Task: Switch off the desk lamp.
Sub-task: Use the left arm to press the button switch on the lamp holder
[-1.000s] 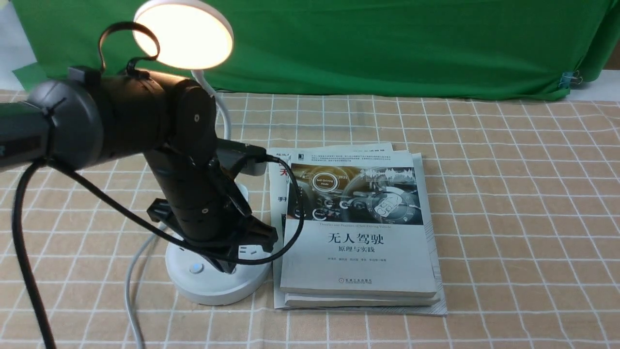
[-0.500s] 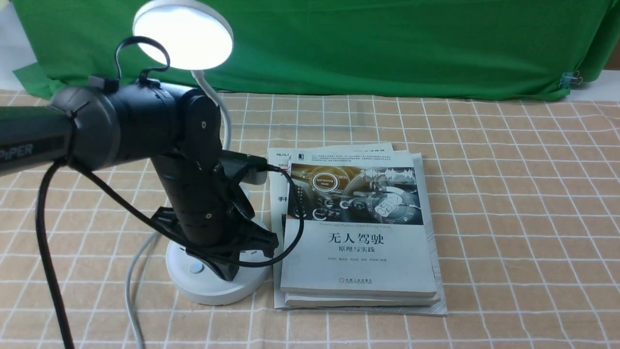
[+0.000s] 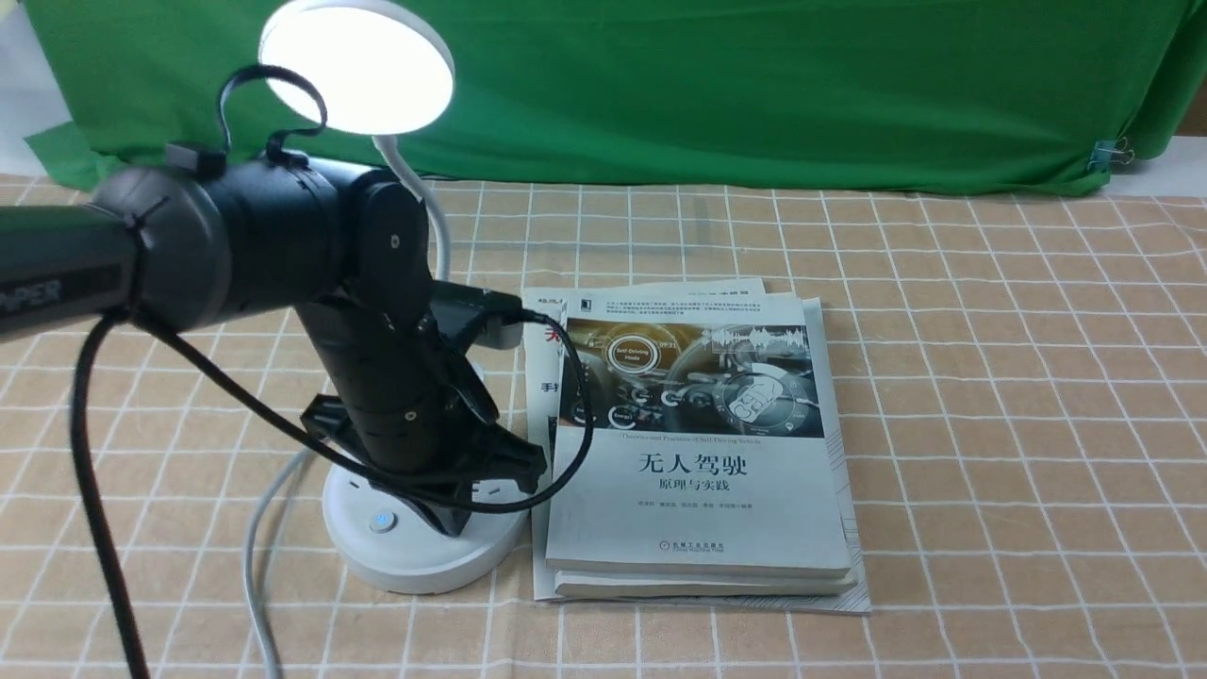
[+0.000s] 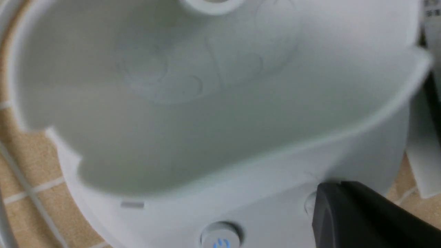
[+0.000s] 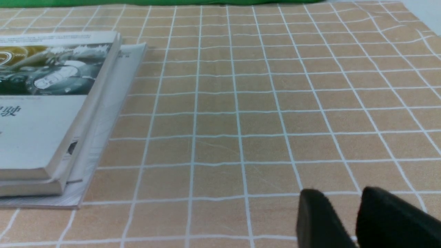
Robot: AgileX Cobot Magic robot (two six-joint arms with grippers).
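The white desk lamp stands at the left and its round head [image 3: 356,64] glows white. Its gooseneck [image 3: 436,226] runs down behind my left arm to the round base [image 3: 415,561]. A button with a blue light [image 3: 381,521] sits on the base and also shows in the left wrist view [image 4: 220,239]. My left gripper [image 3: 451,524] is shut, with its tip [image 4: 339,184] down on the base over a second round button [image 4: 309,205], just below the lamp's cup [image 4: 206,103]. My right gripper [image 5: 344,206] hangs low over bare cloth, its jaws slightly apart and empty.
A stack of books [image 3: 698,453] lies right beside the lamp base and shows in the right wrist view [image 5: 44,103]. The lamp's white cord [image 3: 256,556] trails toward the front edge. A green backdrop [image 3: 754,85] closes the far side of the checked tablecloth [image 3: 1018,424].
The lamp's light went from warm yellow to white. My left arm shifted slightly to the right, its tip staying on the base.
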